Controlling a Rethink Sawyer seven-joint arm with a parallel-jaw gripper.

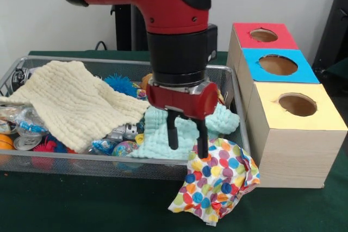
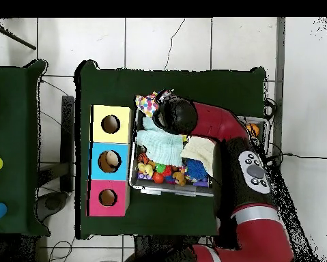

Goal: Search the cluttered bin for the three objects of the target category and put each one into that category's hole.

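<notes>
The claw [image 1: 187, 140] hangs over the near right corner of the bin [image 1: 130, 162]. Its two black fingers [image 1: 173, 133] stand apart with a clear gap between them. The right-hand finger tip, as seen from the front, touches the top edge of a dotted cloth [image 1: 217, 180]; the other finger hangs free in front of the mint cloth [image 1: 163, 139]. Nothing is clamped between them.

The dotted cloth is draped over the bin's near rim, most of it hanging outside onto the green table [image 1: 81, 205], just beside the yellow box [image 1: 296, 137]. The yellow box's hole [image 1: 297, 104] is open. Overhead, the dotted cloth [image 2: 147, 104] lies at the bin corner [image 2: 133, 179] next to the yellow box [image 2: 110, 124].

A cream cloth [image 1: 76, 101] covers the bin's left part, over assorted toys.
</notes>
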